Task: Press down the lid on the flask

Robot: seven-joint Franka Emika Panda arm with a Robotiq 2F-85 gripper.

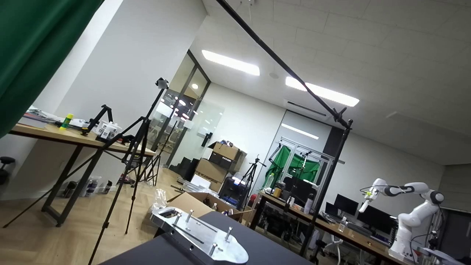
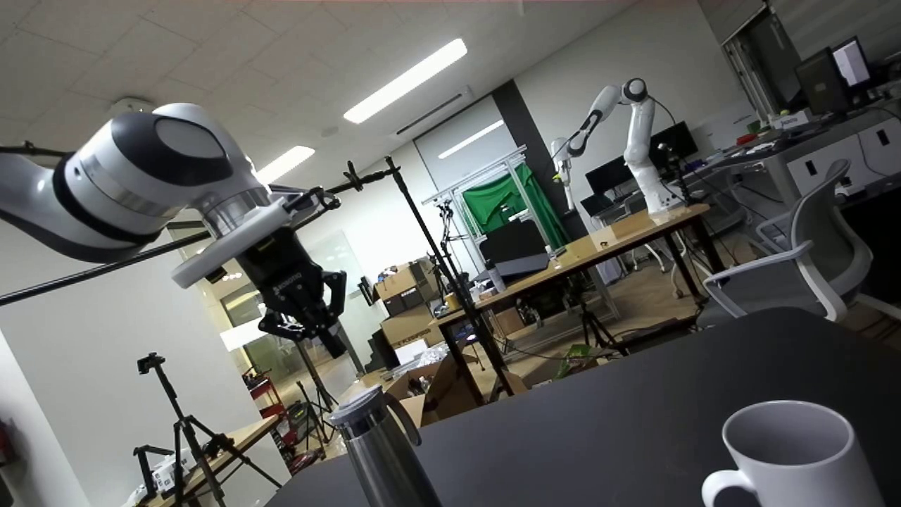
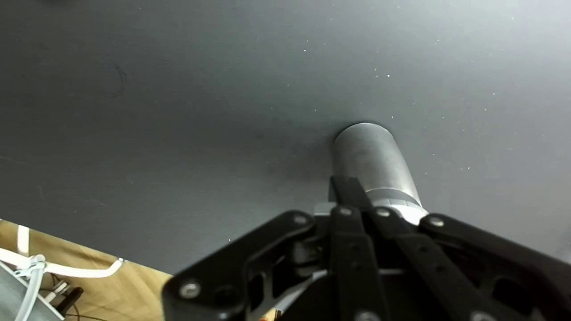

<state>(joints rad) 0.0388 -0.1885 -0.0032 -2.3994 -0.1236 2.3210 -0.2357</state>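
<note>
The flask (image 2: 394, 468) is a tall grey metal jug with a dark handle (image 2: 404, 420), standing on the dark table. Its grey lid (image 2: 357, 406) sits on its top; how far it is pressed in cannot be told. My gripper (image 2: 336, 343) is shut and empty, its fingers together and pointing down, a short gap above the lid. In the wrist view the gripper (image 3: 351, 191) covers part of the flask (image 3: 372, 158) and its pale lid (image 3: 407, 211). The flask and my gripper are out of view in an exterior view with a metal plate.
A white mug (image 2: 802, 458) stands on the dark table (image 2: 563, 429). A metal plate with upright bolts (image 1: 206, 235) lies on the table. A black boom pole (image 1: 279, 60) crosses overhead. The table edge shows in the wrist view (image 3: 89, 247). Another white arm stands behind (image 2: 639, 141).
</note>
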